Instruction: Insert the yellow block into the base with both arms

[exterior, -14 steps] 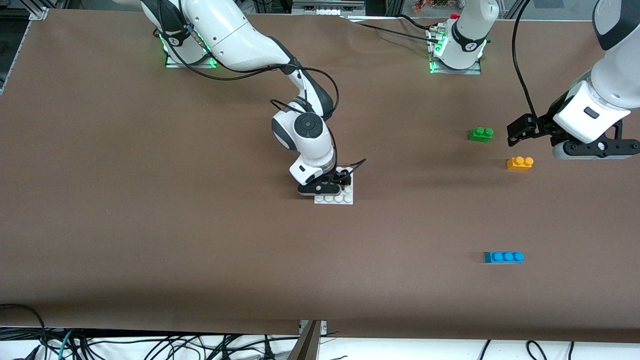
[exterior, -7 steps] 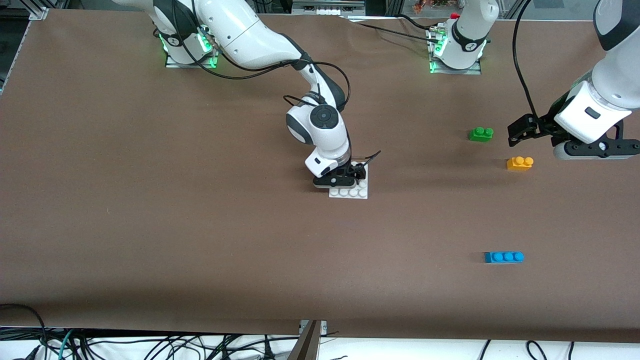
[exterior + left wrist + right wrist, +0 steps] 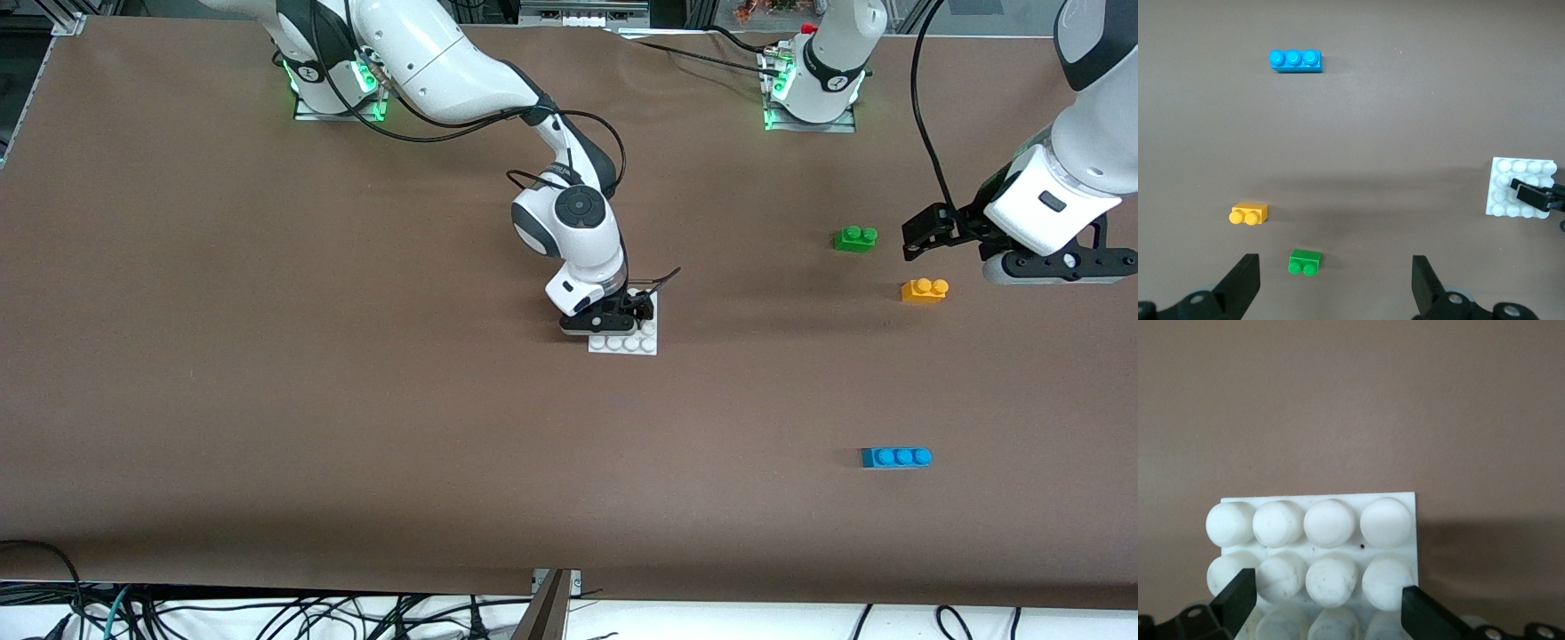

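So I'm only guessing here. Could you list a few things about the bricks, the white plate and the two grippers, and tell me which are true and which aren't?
1. The yellow block lies on the table, held by nothing. True.
2. The right gripper is at the base, its fingers on either side of the plate. True.
3. The left gripper is clamped on the green brick. False: it is open and up in the air above the bricks.
4. The blue brick sits on the base. False: it lies on the table, nearer the front camera than the yellow block.
5. The base carries no brick. True.
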You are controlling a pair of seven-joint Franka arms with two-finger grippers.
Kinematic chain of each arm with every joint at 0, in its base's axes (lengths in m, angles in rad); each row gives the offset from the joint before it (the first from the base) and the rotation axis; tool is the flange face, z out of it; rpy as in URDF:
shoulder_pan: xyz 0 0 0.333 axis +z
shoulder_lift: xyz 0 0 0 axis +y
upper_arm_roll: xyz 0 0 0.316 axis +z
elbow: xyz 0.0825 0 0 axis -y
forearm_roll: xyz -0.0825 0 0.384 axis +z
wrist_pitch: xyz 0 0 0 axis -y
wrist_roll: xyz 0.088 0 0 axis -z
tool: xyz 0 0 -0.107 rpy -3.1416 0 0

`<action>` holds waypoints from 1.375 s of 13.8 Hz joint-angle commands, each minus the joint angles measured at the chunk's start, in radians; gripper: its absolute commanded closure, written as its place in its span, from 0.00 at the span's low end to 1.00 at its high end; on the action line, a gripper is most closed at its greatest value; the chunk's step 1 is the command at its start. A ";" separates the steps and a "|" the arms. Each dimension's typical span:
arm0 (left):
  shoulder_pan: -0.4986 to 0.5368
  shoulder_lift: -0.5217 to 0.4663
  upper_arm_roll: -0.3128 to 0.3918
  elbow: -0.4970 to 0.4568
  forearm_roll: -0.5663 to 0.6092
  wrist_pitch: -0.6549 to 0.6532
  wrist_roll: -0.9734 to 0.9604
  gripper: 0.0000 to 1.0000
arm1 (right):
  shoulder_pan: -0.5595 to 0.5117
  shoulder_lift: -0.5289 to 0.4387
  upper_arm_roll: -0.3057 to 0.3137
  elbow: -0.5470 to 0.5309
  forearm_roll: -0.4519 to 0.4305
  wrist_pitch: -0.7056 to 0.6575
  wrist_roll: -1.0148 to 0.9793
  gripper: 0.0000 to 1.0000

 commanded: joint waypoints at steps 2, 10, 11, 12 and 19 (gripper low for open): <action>-0.001 0.019 -0.002 0.021 0.024 -0.010 0.020 0.00 | -0.027 -0.012 -0.025 0.128 0.014 -0.207 -0.088 0.00; 0.054 0.086 0.000 0.012 0.025 -0.012 0.026 0.00 | -0.260 -0.225 -0.022 0.133 0.014 -0.484 -0.459 0.00; 0.083 0.092 0.001 0.004 0.025 -0.012 0.037 0.00 | -0.301 -0.249 -0.022 0.132 0.021 -0.496 -0.507 0.00; 0.127 0.109 0.000 0.001 0.025 -0.012 0.091 0.00 | -0.343 -0.268 -0.022 0.132 0.023 -0.513 -0.553 0.00; 0.177 0.109 0.001 -0.250 0.097 0.225 0.238 0.00 | -0.548 -0.423 -0.022 0.130 0.024 -0.737 -0.748 0.00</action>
